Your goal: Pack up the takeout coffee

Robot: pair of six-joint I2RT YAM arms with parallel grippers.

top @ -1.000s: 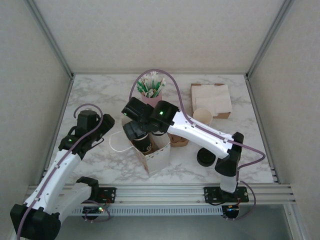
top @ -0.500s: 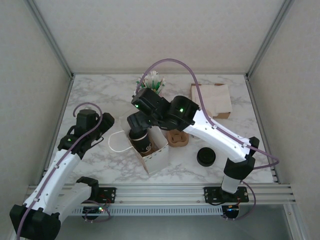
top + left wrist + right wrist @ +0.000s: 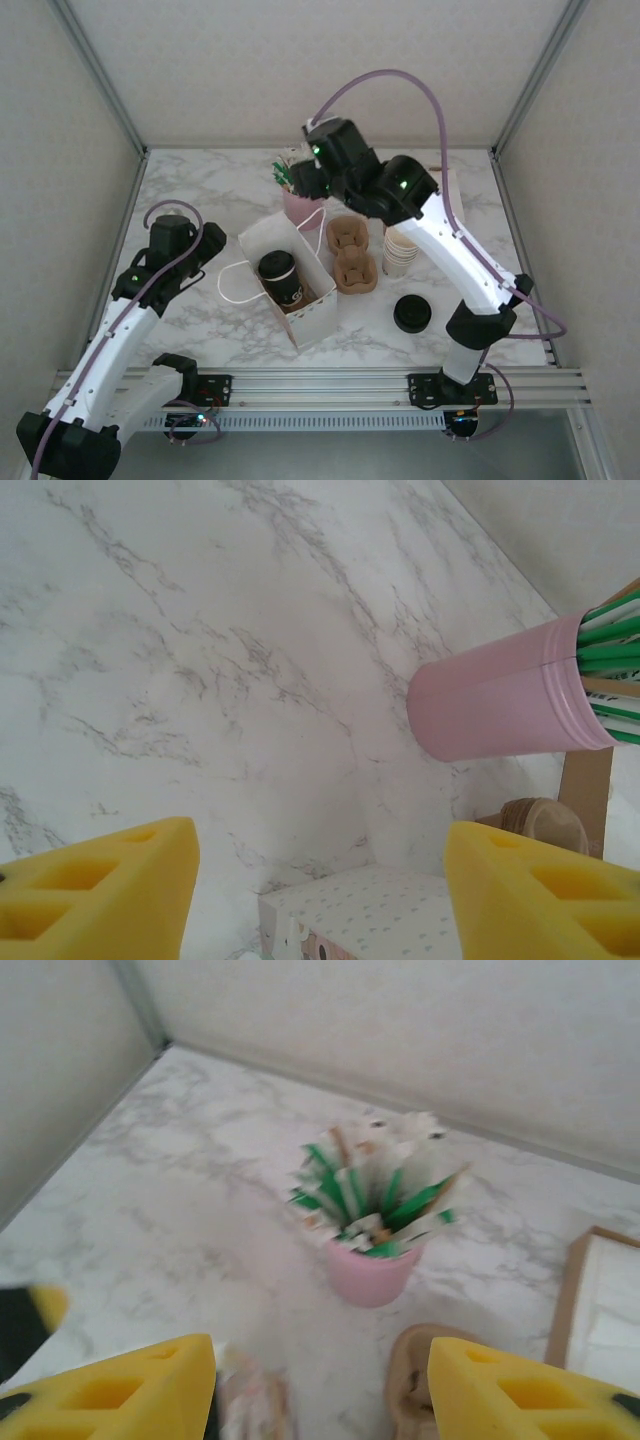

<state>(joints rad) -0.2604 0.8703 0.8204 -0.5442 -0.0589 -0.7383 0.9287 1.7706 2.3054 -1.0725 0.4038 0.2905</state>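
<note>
The takeout coffee (image 3: 279,273), a cup with a round black lid, stands upright inside the open white paper bag (image 3: 313,318) at the table's middle. My right gripper (image 3: 297,180) hangs high above the pink cup, behind the bag and well apart from the coffee. It is open with nothing between its yellow pads (image 3: 320,1385). My left gripper (image 3: 210,244) hovers just left of the bag, also open and empty (image 3: 320,880). The bag's dotted top edge (image 3: 375,910) shows low between the left fingers.
A pink cup (image 3: 303,205) of green and white sticks stands behind the bag (image 3: 500,705) (image 3: 368,1270). A brown cardboard cup carrier (image 3: 351,256), a stack of lidless cream cups (image 3: 402,251) and a loose black lid (image 3: 412,314) lie right of the bag.
My right gripper has lifted off the coffee, leaving it in the bag, and swung up and back over the pink cup, its jaws narrowing. The left arm has barely moved.
</note>
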